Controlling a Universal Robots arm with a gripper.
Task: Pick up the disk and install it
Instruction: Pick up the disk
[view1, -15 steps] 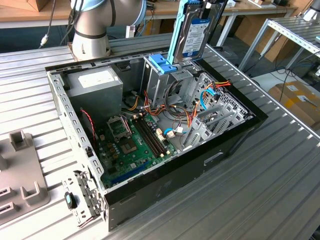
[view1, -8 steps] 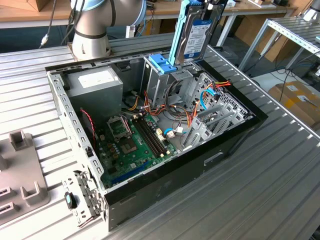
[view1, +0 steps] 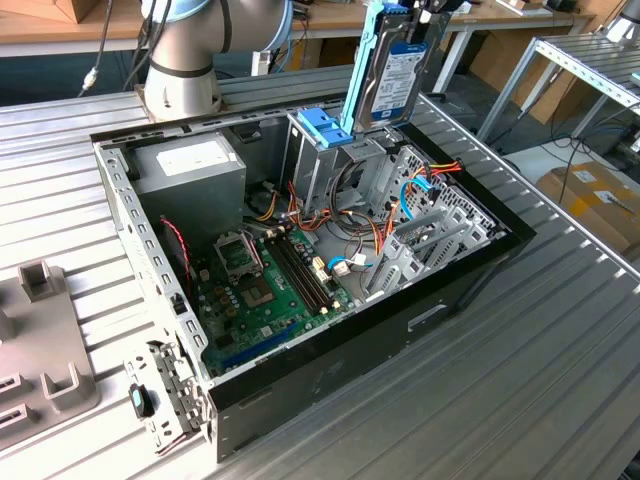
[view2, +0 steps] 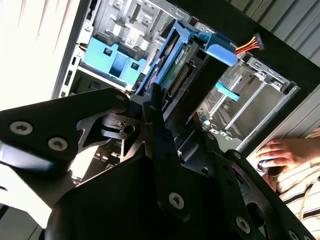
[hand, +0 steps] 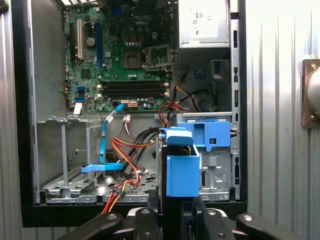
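The disk (view1: 393, 72) is a grey hard drive with a white-and-blue label in a light-blue carrier rail. It hangs nearly upright over the open computer case (view1: 455, 290), its lower end close above the tall metal drive cage (view1: 345, 170). My gripper (view1: 428, 8) is shut on the disk's upper end. In the second wrist view the disk (view2: 172, 67) runs edge-on away from my gripper (view2: 150, 102). In the first wrist view the blue carrier end (hand: 182, 172) sits right in front of my gripper (hand: 172, 202), beside the cage's blue latch (hand: 212, 135).
A grey power supply (view1: 195, 170) and a green motherboard (view1: 265, 290) lie inside the case, with orange and blue cables (view1: 400, 200) beside the cage. A person's hand (view2: 282, 150) rests outside the case wall. Grey fixtures (view1: 40, 340) stand at the exterior view's left.
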